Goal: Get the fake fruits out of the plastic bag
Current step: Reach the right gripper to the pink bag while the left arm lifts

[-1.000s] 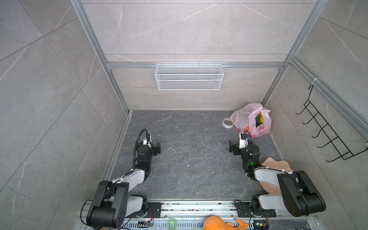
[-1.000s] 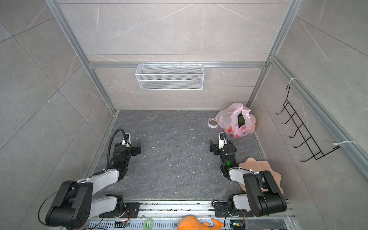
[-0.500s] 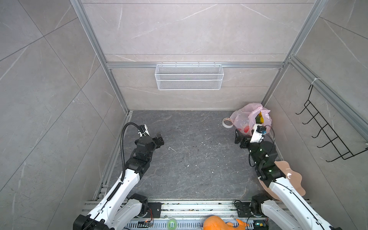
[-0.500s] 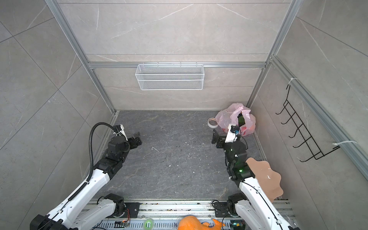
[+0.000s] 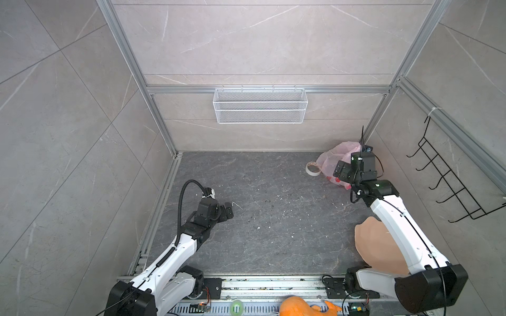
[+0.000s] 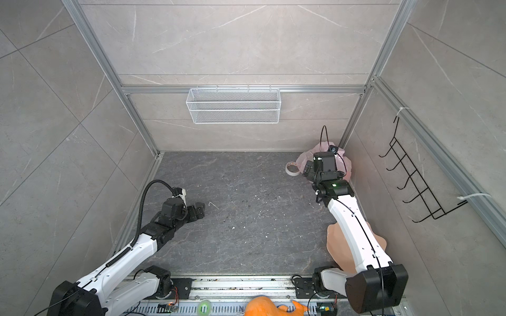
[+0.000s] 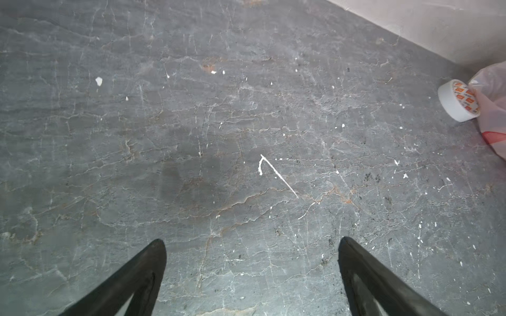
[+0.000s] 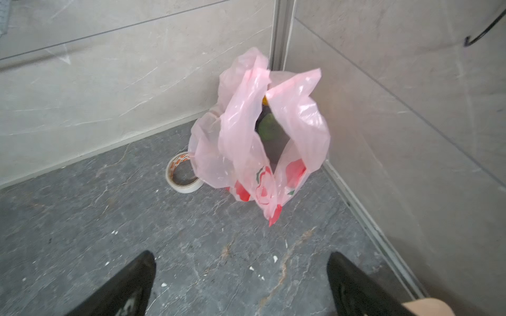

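A: Where is the left gripper [image 7: 252, 240]?
B: Over bare floor [image 7: 191, 109] on the left side, jaws spread wide with nothing between them.
A: Further right?
B: A tape roll [image 8: 182, 175] touches the pink bag [image 8: 246, 142], which stands in the far right corner. A green fruit [image 8: 267, 128] shows through its opening.
A: And the right gripper [image 8: 241, 254]?
B: Near the bag, apart from it, jaws spread wide and empty. A peach plate [image 5: 377, 249] lies beneath that arm.

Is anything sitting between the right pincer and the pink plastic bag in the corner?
Nothing visible does. Only bare floor lies between the open right pincer and the pink plastic bag. The white tape roll sits beside the bag, off to one side of that path.
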Motion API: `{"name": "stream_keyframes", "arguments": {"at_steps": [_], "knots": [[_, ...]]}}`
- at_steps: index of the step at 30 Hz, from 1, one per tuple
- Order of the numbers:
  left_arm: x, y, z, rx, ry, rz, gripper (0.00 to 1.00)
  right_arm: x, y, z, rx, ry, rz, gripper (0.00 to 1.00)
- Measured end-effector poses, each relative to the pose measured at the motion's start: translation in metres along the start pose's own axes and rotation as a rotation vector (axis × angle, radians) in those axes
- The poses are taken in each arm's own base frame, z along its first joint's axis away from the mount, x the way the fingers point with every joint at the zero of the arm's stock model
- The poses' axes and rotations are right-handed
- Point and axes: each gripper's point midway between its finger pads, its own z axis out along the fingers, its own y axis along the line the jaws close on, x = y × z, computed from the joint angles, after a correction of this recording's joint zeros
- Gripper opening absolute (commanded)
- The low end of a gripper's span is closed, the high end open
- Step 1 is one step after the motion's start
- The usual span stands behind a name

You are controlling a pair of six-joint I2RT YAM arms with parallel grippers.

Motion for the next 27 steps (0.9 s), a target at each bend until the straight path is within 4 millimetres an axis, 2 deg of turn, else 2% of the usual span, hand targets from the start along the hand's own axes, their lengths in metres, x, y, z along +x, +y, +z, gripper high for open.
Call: {"name": "stream_keyframes", "arguments": {"at_steps": [3,6,11,15,20,27], "knots": [[-0.006,-0.003,-0.004,0.014,-0.027,0.000,1.00,-0.022,-0.010,0.005,0.048,-0.030,0.014,1.00],[-0.010,-0.005,-0.005,0.023,-0.042,0.001,1.00,-0.033,-0.018,0.019,0.097,-0.036,0.019,1.00],[-0.009,-0.008,-0.004,0.039,-0.035,0.001,1.00,-0.023,-0.024,0.060,0.154,0.032,-0.009,1.00],[-0.007,-0.009,0.000,0.045,-0.025,0.002,1.00,-0.013,-0.021,0.084,0.166,0.074,-0.045,1.00],[-0.002,-0.009,0.005,0.042,-0.002,0.004,1.00,-0.024,-0.014,0.098,0.165,0.063,-0.057,1.00],[0.002,-0.009,0.010,0.042,0.014,0.006,1.00,-0.039,-0.017,0.119,0.209,0.041,-0.050,1.00]]}}
